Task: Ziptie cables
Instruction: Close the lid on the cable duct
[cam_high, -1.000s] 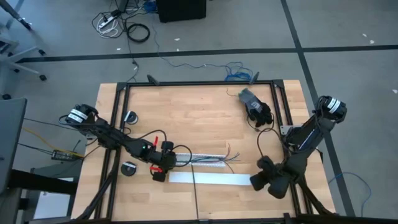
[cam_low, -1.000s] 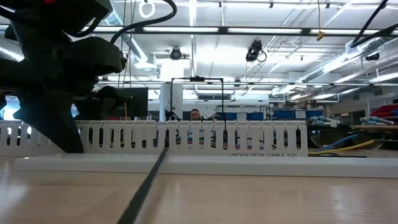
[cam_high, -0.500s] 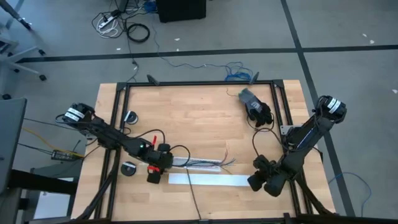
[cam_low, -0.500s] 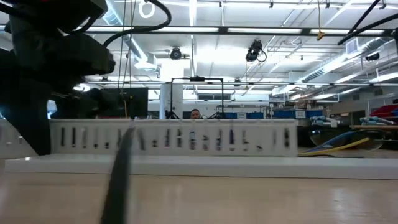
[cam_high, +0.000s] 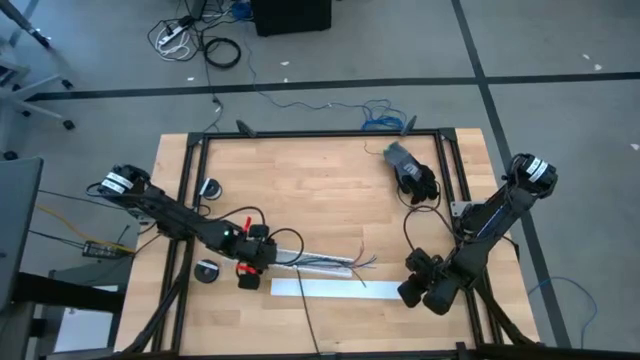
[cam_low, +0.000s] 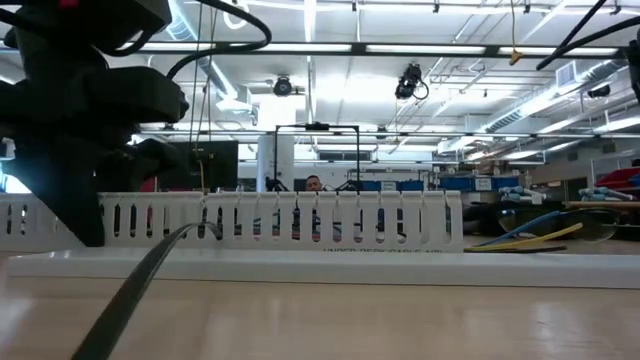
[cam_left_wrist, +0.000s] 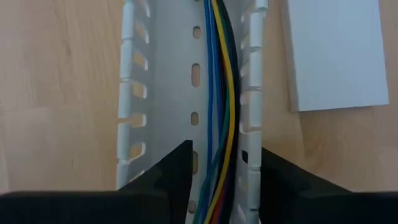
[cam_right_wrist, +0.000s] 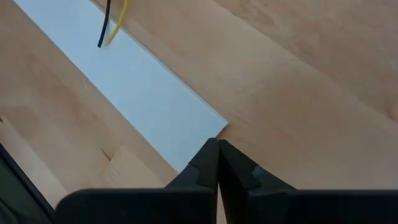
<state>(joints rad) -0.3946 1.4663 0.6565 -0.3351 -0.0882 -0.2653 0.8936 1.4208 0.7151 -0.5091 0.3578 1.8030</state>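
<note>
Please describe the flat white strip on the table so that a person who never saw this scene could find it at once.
Start at the wooden table and go to its near edge, between the two arms. There a slotted white channel holds coloured cables. The flat white strip lies beside it, nearer the edge; unlike the channel, it is plain, smooth and empty.

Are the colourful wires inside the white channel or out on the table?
Inside. In the left wrist view the wires run along the channel between its two slotted walls.

Bright, even overhead strip lighting; blurred low-view foreground.
</note>
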